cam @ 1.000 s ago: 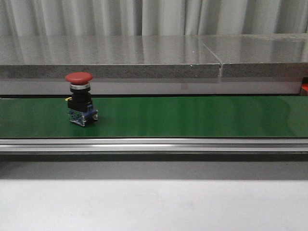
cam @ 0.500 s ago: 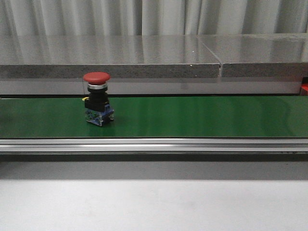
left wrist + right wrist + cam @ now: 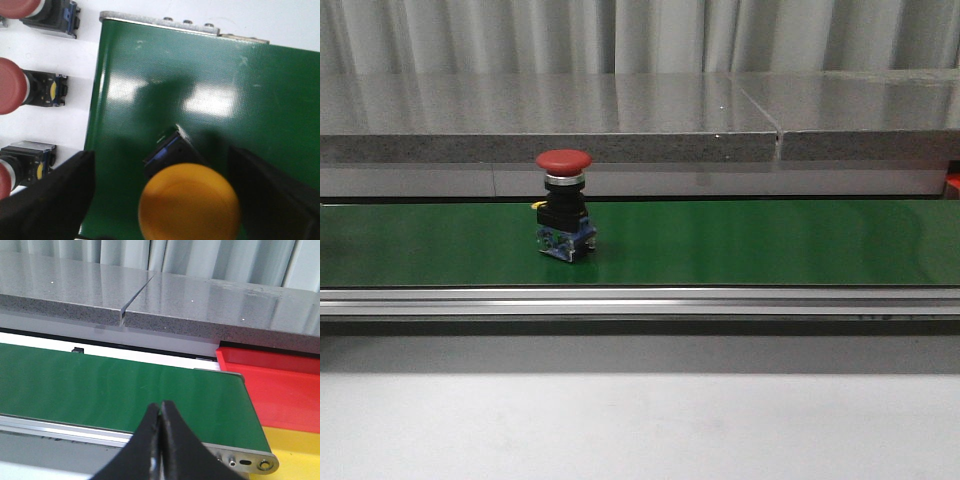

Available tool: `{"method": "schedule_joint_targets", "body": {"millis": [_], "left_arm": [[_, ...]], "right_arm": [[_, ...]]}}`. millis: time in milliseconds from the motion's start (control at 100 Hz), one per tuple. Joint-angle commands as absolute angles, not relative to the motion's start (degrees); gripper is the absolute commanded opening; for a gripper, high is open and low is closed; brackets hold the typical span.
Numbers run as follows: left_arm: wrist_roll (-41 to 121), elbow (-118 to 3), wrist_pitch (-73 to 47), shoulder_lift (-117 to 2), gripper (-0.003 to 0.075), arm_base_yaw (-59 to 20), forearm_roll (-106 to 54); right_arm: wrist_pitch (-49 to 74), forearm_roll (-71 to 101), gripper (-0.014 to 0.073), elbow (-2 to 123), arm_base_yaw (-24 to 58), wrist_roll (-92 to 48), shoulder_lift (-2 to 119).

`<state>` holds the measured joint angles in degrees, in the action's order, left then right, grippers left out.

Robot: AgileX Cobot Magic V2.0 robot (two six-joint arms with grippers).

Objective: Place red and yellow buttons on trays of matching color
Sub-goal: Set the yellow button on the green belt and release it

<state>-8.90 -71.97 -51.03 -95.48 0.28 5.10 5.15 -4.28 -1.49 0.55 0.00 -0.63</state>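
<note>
A red button [image 3: 565,205] with a black and blue base stands upright on the green belt [image 3: 770,240], left of centre. In the left wrist view a yellow button [image 3: 189,202] stands on the belt [image 3: 200,75] between the wide-apart fingers of my left gripper [image 3: 161,157], which is open; the left finger is well clear of the cap. My right gripper [image 3: 160,407] is shut with nothing in it, above the belt's near rail. Beyond the belt's end lie a red tray [image 3: 280,385] and a yellow tray [image 3: 300,450].
Three more red buttons [image 3: 10,85] lie on their sides on the white table beside the belt's end. A grey stone ledge [image 3: 620,110] runs behind the belt. A metal rail [image 3: 640,300] borders its front edge.
The red button has travelled to the right along the belt, staying upright. Neither gripper shows in the front view.
</note>
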Motion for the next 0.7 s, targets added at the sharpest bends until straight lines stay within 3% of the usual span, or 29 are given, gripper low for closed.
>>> {"method": "schedule_joint_targets", "body": {"millis": [0, 240, 690], "left_arm": [[-8.26, -73.9, -49.59, -93.08, 0.0648, -0.03, 4.97], [-6.8, -75.81, -47.82, -89.72, 0.064, -1.52, 4.97], [-6.8, -73.43, -41.57, -71.35, 0.064, -8.05, 4.97]], "right_arm": [[0.53, -4.3, -0.0067, -0.95, 0.63, 0.0, -1.41], [0.53, -4.3, -0.0067, -0.95, 0.63, 0.0, -1.41], [0.53, -4.3, -0.0067, -0.95, 0.63, 0.0, -1.41]]}}
